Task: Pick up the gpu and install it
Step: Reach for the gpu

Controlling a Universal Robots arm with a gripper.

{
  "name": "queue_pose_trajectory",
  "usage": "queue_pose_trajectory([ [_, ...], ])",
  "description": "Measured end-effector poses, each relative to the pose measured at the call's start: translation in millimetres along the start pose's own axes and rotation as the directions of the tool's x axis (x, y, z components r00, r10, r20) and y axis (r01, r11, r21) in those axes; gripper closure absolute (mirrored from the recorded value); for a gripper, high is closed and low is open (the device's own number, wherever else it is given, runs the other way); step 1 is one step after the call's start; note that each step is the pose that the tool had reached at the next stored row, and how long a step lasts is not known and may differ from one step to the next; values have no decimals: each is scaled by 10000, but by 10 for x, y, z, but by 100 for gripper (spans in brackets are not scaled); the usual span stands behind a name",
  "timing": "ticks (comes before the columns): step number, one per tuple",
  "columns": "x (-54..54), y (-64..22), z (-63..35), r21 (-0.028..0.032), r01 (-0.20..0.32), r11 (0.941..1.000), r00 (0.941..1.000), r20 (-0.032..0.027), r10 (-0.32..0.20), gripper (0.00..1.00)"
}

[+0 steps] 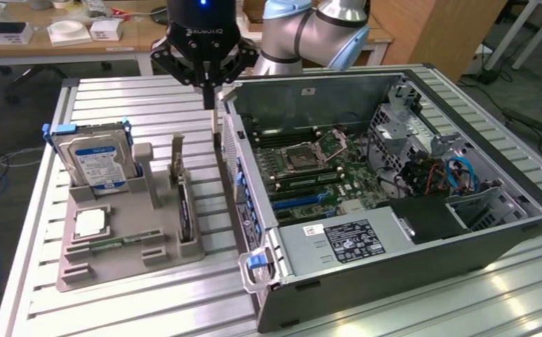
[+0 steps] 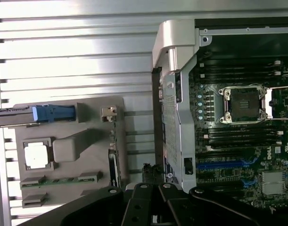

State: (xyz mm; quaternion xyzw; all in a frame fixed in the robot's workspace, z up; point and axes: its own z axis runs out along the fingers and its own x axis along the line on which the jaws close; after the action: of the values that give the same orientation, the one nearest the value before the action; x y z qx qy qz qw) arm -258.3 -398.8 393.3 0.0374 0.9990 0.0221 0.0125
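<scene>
From my console I saw the claw hanging tip-down above the desk, over the strip between the grey parts holder and the rear edge of the open computer case. Its fingers were pressed together and I could see nothing gripped between them.

The gpu stood on edge in the slot along the holder's side nearest the case, with its metal end bracket rising at the far end of that slot. The claw was above it and towards the case, well clear of it. In the wrist view the card showed as a thin edge-on strip beside the holder's rim.

On the exterior view's left the holder also carried a hard drive with a blue label, upright in its cradle. In front of it lay a pale square chip and a slim green memory stick.

The case lay on its side with the panel off. Its motherboard was exposed, with the processor socket open and blue expansion slots nearer the power supply.
</scene>
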Motion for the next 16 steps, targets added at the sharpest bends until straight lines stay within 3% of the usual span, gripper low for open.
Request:
queue_pose_trajectory([
  [16,147,-11,-4,0,0,10000,10000,0,0,90],
])
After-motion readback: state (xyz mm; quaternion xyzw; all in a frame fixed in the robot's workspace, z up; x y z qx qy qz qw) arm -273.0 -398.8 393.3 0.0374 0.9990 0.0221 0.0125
